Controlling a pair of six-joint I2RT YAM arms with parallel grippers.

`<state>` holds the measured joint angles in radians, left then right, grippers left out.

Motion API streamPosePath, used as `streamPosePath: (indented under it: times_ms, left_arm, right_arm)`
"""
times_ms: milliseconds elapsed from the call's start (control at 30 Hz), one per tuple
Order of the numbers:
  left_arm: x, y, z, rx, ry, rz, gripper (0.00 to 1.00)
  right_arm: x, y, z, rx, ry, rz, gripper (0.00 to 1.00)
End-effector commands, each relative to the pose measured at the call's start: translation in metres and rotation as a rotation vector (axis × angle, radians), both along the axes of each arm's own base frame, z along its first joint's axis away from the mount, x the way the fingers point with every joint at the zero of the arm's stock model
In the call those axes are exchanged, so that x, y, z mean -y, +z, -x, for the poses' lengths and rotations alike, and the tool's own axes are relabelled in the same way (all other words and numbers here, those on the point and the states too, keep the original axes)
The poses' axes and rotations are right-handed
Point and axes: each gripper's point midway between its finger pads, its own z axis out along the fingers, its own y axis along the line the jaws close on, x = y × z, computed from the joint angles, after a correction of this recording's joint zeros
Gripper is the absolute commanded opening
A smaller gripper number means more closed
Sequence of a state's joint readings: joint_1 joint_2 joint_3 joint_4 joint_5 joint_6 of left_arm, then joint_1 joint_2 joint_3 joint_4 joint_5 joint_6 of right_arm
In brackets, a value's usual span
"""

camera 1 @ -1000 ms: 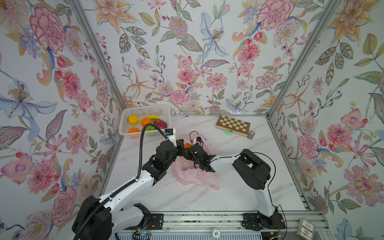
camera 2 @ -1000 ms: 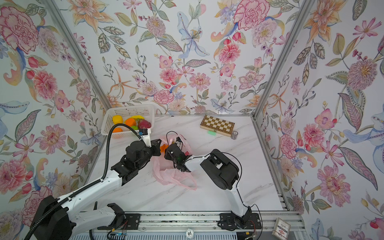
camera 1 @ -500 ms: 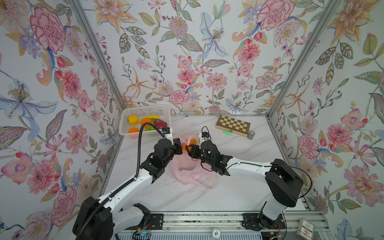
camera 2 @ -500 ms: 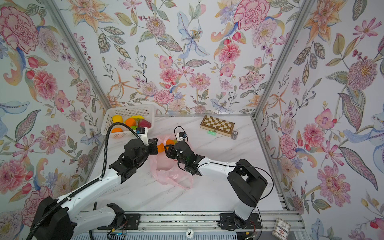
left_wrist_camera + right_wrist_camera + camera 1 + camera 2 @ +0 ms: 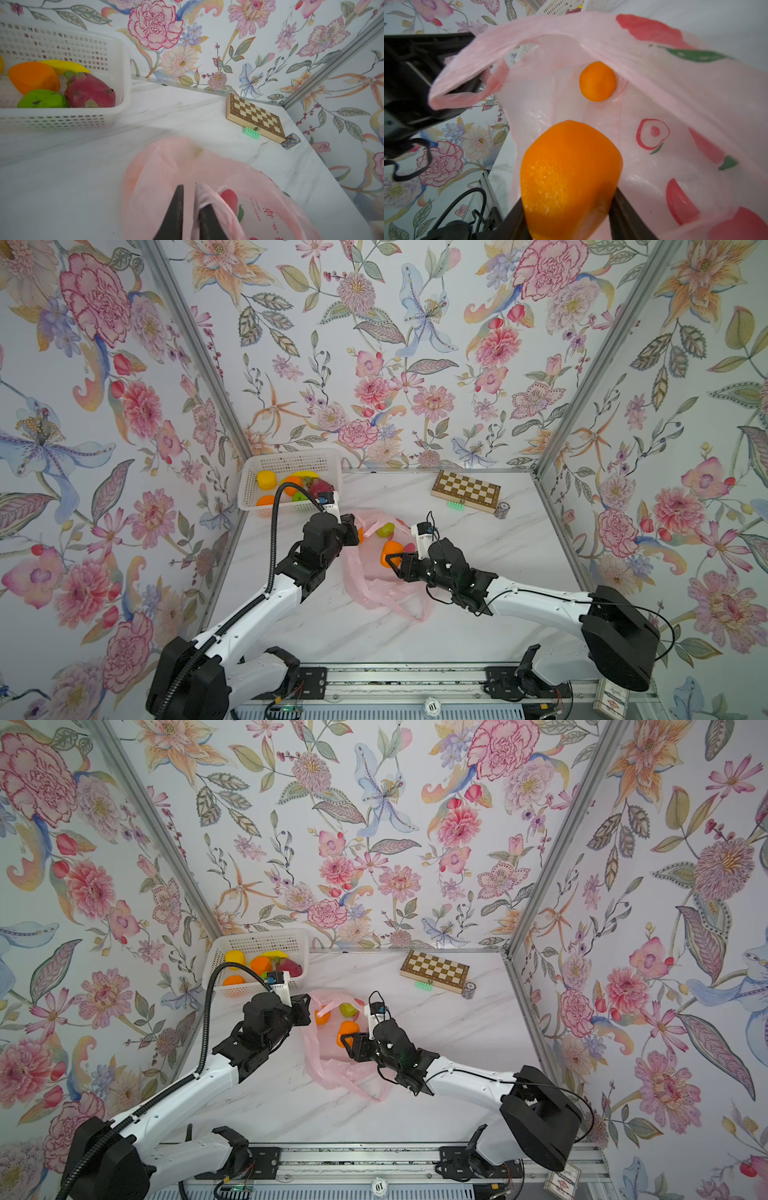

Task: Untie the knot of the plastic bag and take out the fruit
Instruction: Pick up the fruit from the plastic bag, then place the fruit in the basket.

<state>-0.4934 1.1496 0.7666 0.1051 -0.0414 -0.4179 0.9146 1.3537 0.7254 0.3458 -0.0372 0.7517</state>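
The pink plastic bag (image 5: 374, 587) (image 5: 332, 1069) lies in the middle of the table with its mouth gaping. The knot is out of view. My right gripper (image 5: 392, 562) (image 5: 349, 1042) (image 5: 569, 207) is shut on an orange (image 5: 392, 551) (image 5: 571, 176) at the bag's mouth. Deeper in the bag lie a second orange (image 5: 598, 81) (image 5: 322, 1016) and a green fruit (image 5: 385, 529). My left gripper (image 5: 353, 531) (image 5: 189, 187) is at the bag's left rim. Its jaws stand a narrow gap apart, and a pink handle (image 5: 207, 199) is draped over one finger.
A white basket (image 5: 291, 462) (image 5: 122, 83) at the back left holds oranges, a yellow piece, a green fruit and a dragon fruit (image 5: 89, 91). At the back right lie a chessboard (image 5: 465, 490), a green brick (image 5: 456, 504) and a small roll (image 5: 501, 511).
The right arm's elbow has swung out to the right, and its gripper has drawn back slightly toward the front with the orange. The left jaws have parted a little at the bag's rim.
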Motion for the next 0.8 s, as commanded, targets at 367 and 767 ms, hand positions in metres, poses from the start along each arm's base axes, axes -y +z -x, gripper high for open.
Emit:
streamPosePath:
  times_ms: [367, 767]
  left_arm:
    - [0.043, 0.097, 0.059, 0.454, -0.479, -0.193, 0.57]
    - [0.095, 0.149, 0.056, 0.836, -0.788, -0.429, 0.85]
  right_arm:
    - [0.059, 0.148, -0.028, 0.193, -0.071, -0.155, 0.51]
    - [0.036, 0.188, -0.062, 0.133, 0.112, -0.274, 0.50]
